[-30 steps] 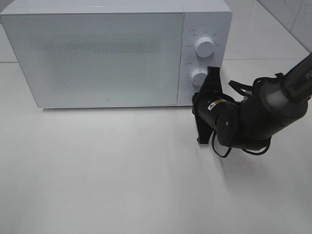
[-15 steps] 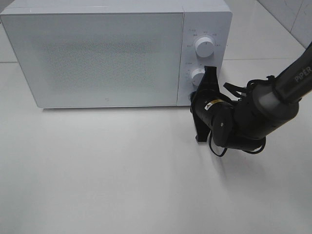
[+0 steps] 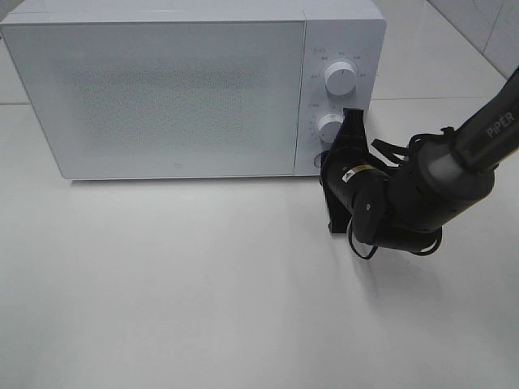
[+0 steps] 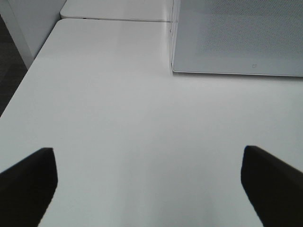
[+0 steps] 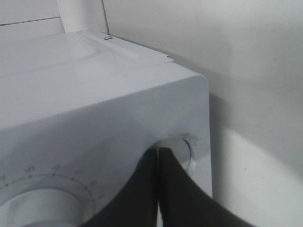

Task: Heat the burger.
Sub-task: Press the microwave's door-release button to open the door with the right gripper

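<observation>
one closed right gripper at button

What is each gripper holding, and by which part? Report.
Nothing is held. The right gripper is shut, tips at the microwave button; the left gripper open above the table.

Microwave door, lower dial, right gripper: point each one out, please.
microwave door (image 3: 170, 97), exterior high view, middle of its speckled window.
lower dial (image 3: 330, 127), exterior high view, centre of the knob's face.
right gripper (image 5: 158, 152), right wrist view, where the shut fingertips meet.
</observation>
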